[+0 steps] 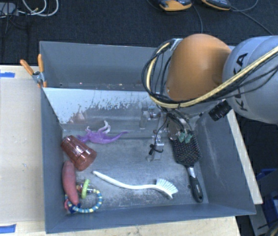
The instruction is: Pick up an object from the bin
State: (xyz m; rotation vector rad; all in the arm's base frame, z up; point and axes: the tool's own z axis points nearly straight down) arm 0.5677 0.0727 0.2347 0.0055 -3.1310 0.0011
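Grey metal bin (104, 75), hand (154, 149) beside bristly black hairbrush (187, 154), its opening unclear

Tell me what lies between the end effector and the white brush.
Only bare bin floor, seen in the camera view, separates the end effector from the white brush.
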